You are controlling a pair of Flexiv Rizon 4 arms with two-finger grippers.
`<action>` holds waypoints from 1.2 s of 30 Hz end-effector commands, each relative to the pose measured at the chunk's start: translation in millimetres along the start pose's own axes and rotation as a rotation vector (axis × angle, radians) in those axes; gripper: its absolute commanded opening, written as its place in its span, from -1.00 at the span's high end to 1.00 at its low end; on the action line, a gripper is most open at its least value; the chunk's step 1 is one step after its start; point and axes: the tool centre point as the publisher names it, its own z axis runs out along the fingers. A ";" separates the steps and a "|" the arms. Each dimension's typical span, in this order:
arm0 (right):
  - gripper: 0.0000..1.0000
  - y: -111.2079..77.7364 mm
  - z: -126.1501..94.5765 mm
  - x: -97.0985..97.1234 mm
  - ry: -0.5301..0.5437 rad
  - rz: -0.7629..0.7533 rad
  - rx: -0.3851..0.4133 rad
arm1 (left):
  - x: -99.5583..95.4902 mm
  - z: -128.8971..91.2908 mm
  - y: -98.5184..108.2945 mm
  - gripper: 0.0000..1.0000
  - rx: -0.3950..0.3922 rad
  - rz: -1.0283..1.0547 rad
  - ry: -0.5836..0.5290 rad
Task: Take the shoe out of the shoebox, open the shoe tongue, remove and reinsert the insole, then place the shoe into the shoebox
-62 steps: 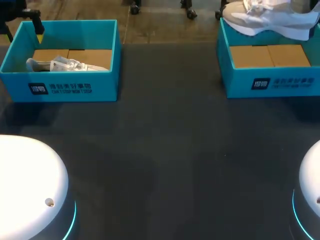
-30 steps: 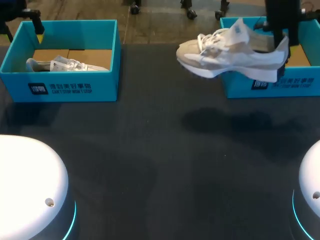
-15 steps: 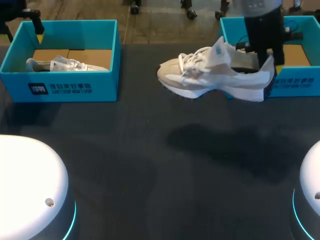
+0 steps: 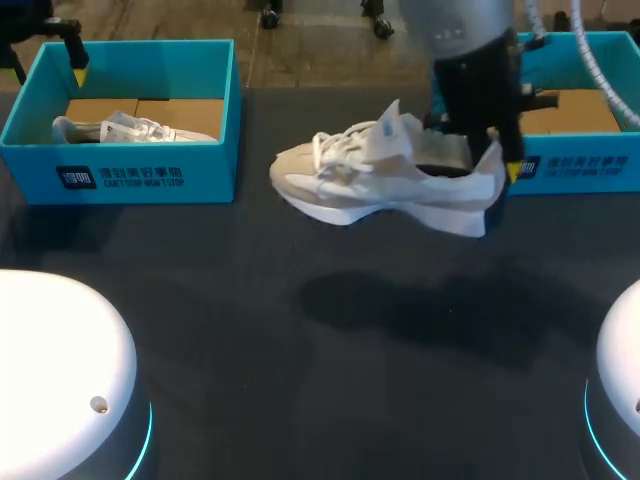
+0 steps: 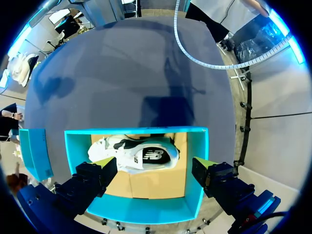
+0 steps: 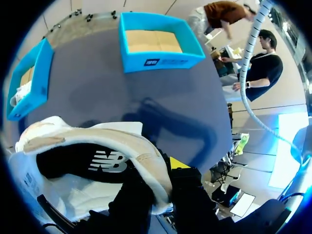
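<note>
This is a robotics lab bench set up for manipulation trials. A dark matte table carries staged props: two identical open teal boxes at its far edge, the left shoebox and the right shoebox. At the table's near edge sit a white left base and right base with glowing cyan rings. Over the table's middle the right arm, trailing a ribbed cable hose, holds a white sneaker aloft.
</note>
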 end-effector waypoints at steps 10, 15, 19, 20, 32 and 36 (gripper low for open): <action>1.00 -2.3 -1.3 7.0 -0.019 0.019 0.004 | 0.4 0.4 -1.5 -1.00 -0.004 0.001 0.001; 1.00 -2.3 -1.3 7.0 -0.019 0.019 0.004 | 0.4 0.4 -1.5 -1.00 -0.004 0.001 0.001; 1.00 -2.3 -1.3 7.0 -0.019 0.019 0.004 | 0.4 0.4 -1.5 -1.00 -0.004 0.001 0.001; 1.00 -2.3 -1.3 7.0 -0.019 0.019 0.004 | 0.4 0.4 -1.5 -1.00 -0.004 0.001 0.001; 1.00 -9.9 31.1 14.7 0.022 -0.005 -0.062 | 0.4 0.4 -1.5 -1.00 -0.004 0.001 0.001; 1.00 -12.9 44.6 23.2 0.050 -0.007 -0.071 | 0.4 0.4 -1.5 -1.00 -0.004 0.001 0.001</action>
